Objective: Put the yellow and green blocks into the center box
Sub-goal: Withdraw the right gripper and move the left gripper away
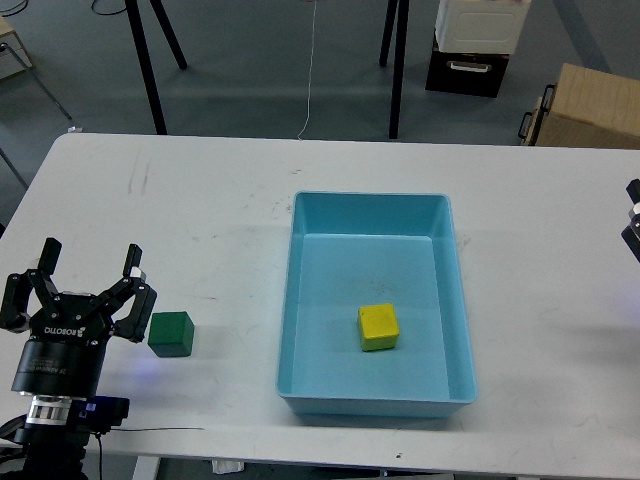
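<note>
The yellow block (379, 327) lies inside the light blue box (370, 205) at the table's middle, toward its near end. The green block (171, 333) sits on the white table left of the box. My left gripper (86, 285) is open and empty at the near left. It is just left of the green block and does not touch it. Of my right gripper (632, 218) only a small dark piece shows at the right edge, far from the box. Its fingers cannot be told apart.
The white table (200, 210) has its front edge close below the box. Behind the table stand black tripod legs (148, 70), a wooden cabinet (585, 105) and a white container (478, 25) on a dark case.
</note>
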`<state>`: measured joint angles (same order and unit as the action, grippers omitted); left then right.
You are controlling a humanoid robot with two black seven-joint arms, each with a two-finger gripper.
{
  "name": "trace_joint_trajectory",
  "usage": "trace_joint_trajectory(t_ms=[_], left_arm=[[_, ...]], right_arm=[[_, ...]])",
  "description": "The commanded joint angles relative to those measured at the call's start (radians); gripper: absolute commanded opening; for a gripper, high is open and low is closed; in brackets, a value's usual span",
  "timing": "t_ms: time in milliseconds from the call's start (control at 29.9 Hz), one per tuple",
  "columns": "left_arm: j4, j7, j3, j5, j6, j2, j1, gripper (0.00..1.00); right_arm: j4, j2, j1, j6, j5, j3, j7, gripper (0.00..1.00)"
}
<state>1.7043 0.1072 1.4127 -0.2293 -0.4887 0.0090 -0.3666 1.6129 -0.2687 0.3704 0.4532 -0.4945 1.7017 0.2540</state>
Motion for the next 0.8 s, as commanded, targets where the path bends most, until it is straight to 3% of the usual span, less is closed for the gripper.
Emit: trace_joint_trajectory(t_ms=[0,67,200,267,401,568,668,768], left_arm=[[0.000,-0.011,0.005,-0.004,0.000,-0.001,0.011,1.00],[0.000,-0.050,0.009,-0.005,0.000,-0.001,0.014,1.00],[-0.009,-0.171,0.067,-0.015,0.000,0.008,0.040,1.00],[-0.023,-0.204,0.115,-0.021,0.000,0.009,0.077,1.00],[-0.103,-0.205,0.192,-0.022,0.000,0.011,0.133,1.00],[-0.294,-0.193,0.192,-0.036,0.000,0.009,0.230,1.00],[-0.272,-0.199,0.173,-0.042,0.000,0.012,0.238,1.00],[-0.155,-0.212,0.180,-0.038,0.000,0.072,0.238,1.00]], right_arm=[[0.054,0.080,0.088,0.010,0.005,-0.014,-0.001,1.00],[0.056,0.082,0.093,0.007,0.005,-0.007,-0.004,1.00],[0.051,0.065,0.102,-0.001,0.010,0.019,-0.004,1.00],[0.051,0.036,0.126,-0.001,0.010,0.019,-0.004,1.00],[0.055,-0.003,0.140,-0.001,0.010,0.021,-0.004,1.00],[0.055,-0.043,0.143,0.004,0.013,0.019,-0.002,1.00],[0.053,-0.043,0.142,0.010,0.016,0.021,-0.002,1.00],[0.051,-0.040,0.137,0.013,0.016,0.018,-0.002,1.00]])
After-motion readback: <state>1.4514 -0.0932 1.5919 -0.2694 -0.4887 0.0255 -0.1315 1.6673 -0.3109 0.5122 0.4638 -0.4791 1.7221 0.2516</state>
